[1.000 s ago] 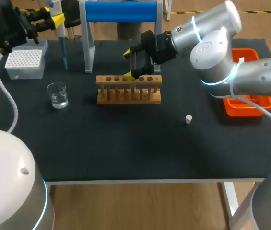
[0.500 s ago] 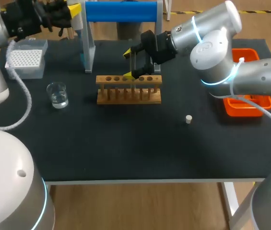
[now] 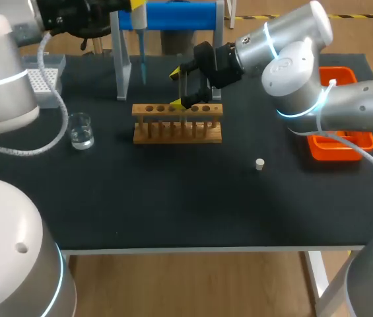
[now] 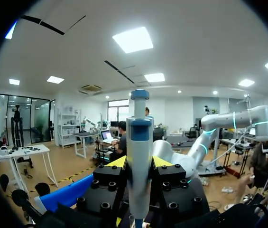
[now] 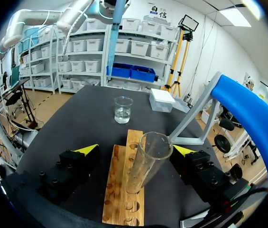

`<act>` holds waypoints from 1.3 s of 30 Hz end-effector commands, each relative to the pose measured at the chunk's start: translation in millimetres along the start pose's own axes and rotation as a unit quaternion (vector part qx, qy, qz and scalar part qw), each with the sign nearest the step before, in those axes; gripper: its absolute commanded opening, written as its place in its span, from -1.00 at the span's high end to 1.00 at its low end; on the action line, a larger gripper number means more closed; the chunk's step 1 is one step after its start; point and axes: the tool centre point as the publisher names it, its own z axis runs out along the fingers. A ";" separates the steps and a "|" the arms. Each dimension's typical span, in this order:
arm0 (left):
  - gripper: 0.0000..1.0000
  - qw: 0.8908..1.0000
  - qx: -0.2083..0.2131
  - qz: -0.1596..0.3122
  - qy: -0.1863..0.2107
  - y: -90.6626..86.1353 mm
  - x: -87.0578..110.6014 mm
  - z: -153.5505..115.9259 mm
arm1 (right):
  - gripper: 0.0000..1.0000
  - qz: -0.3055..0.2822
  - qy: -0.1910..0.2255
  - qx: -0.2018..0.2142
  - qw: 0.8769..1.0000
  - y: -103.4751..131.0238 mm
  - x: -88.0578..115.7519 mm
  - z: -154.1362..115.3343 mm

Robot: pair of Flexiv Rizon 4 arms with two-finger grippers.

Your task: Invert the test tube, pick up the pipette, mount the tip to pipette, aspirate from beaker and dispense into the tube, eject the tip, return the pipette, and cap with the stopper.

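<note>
Two fingers of the left gripper (image 4: 139, 166) clamp the pipette (image 4: 139, 137), held upright near the blue stand (image 3: 166, 14) at the back of the table (image 3: 173, 198). The right gripper (image 5: 134, 149) has its fingers apart on either side of the tube (image 5: 148, 161), which stands in the wooden rack (image 5: 117, 190).

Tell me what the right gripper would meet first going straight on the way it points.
Likely the test tube, standing in the wooden rack between the open jaws of the right gripper. Past it the line seems to run along the rack toward the beaker, though depth is unclear.
</note>
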 end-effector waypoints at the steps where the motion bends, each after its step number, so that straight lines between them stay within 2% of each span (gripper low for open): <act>1: 1.00 1.000 -0.002 0.002 0.015 -3.2 -10.3 21.5 | -1.00 0.000 0.000 0.001 1.000 0.3 0.2 -0.9; 12: 1.00 0.999 0.002 0.005 0.049 -13.5 -12.2 55.7 | -1.00 0.000 0.000 0.001 1.000 0.3 0.2 -0.9; 22: 1.00 0.997 0.000 0.005 0.078 -15.0 -10.3 78.2 | -1.00 0.000 0.000 0.001 1.000 0.3 0.2 -0.9; 39: 1.00 0.997 0.000 0.004 0.083 -14.5 -9.0 81.5 | -1.00 0.000 0.000 0.001 1.000 0.3 0.2 -0.9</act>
